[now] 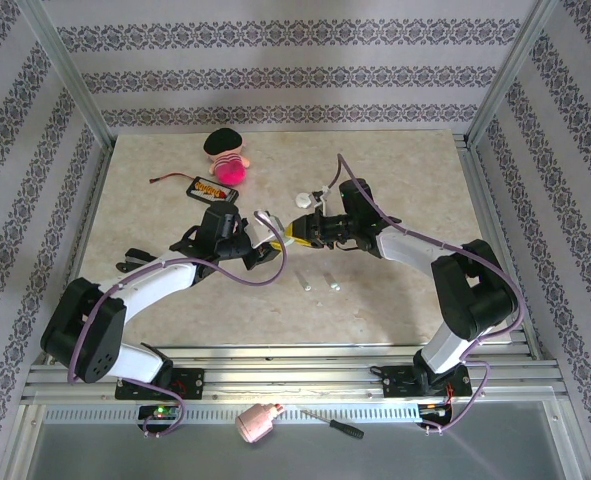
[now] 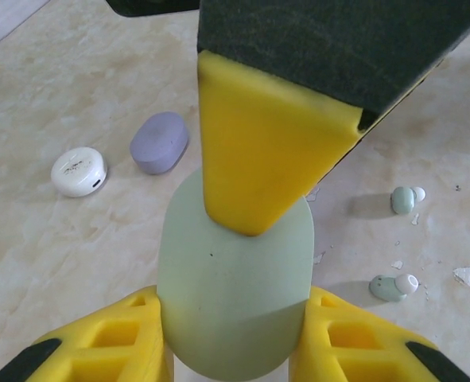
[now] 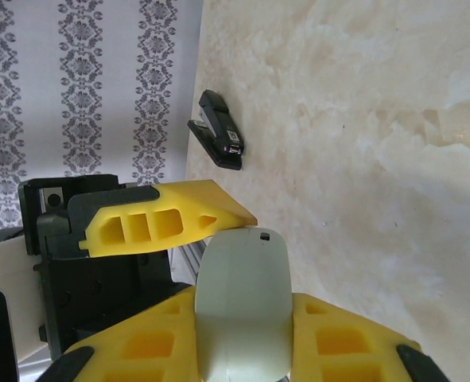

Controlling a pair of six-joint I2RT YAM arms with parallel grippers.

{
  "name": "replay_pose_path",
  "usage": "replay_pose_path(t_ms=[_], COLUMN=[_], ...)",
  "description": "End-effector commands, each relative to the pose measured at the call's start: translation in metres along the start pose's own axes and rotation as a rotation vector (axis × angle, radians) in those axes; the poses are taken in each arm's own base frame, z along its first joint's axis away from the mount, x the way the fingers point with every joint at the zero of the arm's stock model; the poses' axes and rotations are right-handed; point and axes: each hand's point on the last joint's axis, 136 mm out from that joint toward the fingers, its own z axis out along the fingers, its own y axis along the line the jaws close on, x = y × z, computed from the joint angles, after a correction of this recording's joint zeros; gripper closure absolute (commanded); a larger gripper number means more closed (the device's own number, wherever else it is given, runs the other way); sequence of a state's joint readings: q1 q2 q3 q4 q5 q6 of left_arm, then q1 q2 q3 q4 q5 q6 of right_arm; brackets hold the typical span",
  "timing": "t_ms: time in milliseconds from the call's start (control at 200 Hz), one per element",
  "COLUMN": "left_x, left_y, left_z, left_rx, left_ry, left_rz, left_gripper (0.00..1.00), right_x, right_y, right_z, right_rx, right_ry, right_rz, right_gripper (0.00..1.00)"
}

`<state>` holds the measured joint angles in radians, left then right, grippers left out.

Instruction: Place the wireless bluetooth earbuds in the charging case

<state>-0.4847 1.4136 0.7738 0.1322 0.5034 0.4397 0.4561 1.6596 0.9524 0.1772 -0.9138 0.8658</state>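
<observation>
Pale-green case being let go at its lower half by the left gripper, jaws opening. Upper half pinched by the right gripper, with one yellow finger laid over the front face in the left wrist view.

Step in hand, by judgement: opening the case, ahead of any loading.

Near earbud and far earbud loose on the table, to the right of the case in the left wrist view, apart from each other and untouched.

Next: hold the case steady with the right gripper, let go with the left, then fetch one earbud.

Lid seam and hinge covered by fingers; open or closed not discernible. Bottom of the case cut off in the right wrist view. Lilac case and white case beyond, contents hidden.
</observation>
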Motion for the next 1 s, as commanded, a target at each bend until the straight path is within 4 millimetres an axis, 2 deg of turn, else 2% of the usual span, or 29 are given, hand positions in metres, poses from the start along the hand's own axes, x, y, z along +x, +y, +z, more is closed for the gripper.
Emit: replay_pose_path(t_ms=[0,45,220,325,455,515,635,740,929,994], left_x=[-0.022,-0.024,-0.045,-0.063,-0.085,-0.093,-0.109,-0.117,-0.119,-0.121], left_y=[-0.004,-0.005,-0.002,0.003,0.006,0.004,0.001,0.002,0.003,0.001], left_z=[-0.002,-0.004,-0.019,-0.037,-0.055,-0.058,-0.066,-0.072,-0.07,-0.072], left_rx=[0.002,-0.002,-0.03,-0.026,0.009,0.052,0.097,0.109,0.111,0.116], left_ry=[-0.098,-0.113,-0.244,-0.39,-0.578,-0.635,-0.749,-0.82,-0.823,-0.826], left_rz=[0.063,0.06,0.026,-0.019,-0.061,-0.07,-0.071,-0.059,-0.042,-0.035], left_gripper=[0.63,0.58,0.24,0.18,0.16,0.14,0.15,0.2,0.27,0.33], right_x=[-0.006,-0.008,-0.017,-0.024,-0.026,-0.026,-0.023,-0.021,-0.017,-0.017], right_y=[0.01,0.015,0.037,0.055,0.074,0.086,0.108,0.115,0.121,0.12], right_z=[0.0,-0.001,-0.018,-0.032,-0.041,-0.045,-0.054,-0.054,-0.053,-0.053], right_rx=[-0.025,-0.037,-0.117,-0.218,-0.324,-0.377,-0.483,-0.519,-0.574,-0.584], right_ry=[-0.014,-0.019,-0.073,-0.123,-0.151,-0.162,-0.176,-0.183,-0.18,-0.186], right_rz=[-0.01,-0.01,-0.004,0.03,0.055,0.05,0.056,0.073,0.094,0.102], right_gripper=[0.83,0.84,0.83,0.84,0.86,0.86,0.87,0.87,0.88,0.88])
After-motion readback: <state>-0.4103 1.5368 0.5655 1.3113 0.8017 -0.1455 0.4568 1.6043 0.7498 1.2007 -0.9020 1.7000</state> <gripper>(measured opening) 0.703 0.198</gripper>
